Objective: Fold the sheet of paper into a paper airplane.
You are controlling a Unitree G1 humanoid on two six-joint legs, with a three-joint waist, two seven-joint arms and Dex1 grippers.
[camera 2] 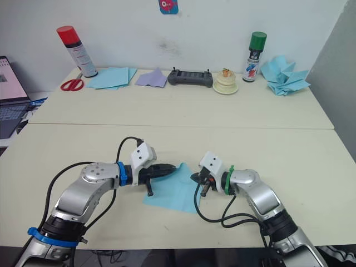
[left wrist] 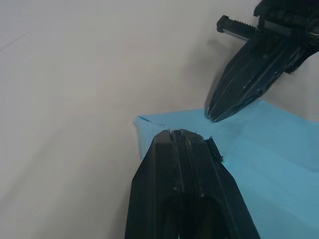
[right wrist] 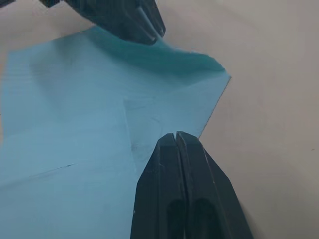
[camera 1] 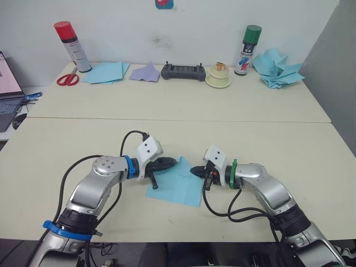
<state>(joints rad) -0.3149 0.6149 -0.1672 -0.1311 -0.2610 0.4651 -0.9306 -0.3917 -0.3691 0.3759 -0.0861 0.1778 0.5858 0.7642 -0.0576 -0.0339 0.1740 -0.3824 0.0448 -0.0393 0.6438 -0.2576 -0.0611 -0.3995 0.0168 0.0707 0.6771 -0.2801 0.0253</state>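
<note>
Paper: the light-blue sheet of paper (camera 1: pixel 177 183) lies on the table (camera 1: pixel 250 133) between both grippers. Its far right corner is folded in. The left gripper (camera 1: pixel 171 163), fingers pressed together, lifts the far left corner. The right gripper (camera 1: pixel 194 170), likewise closed, presses the opposite edge; both forearms angle inward.

The thin light-blue paper sheet (camera 1: pixel 177 186) lay on the cream bench (camera 1: pixel 278 150); both two-fingered claws were black, left (camera 1: pixel 173 162) and right (camera 1: pixel 193 170)
</note>
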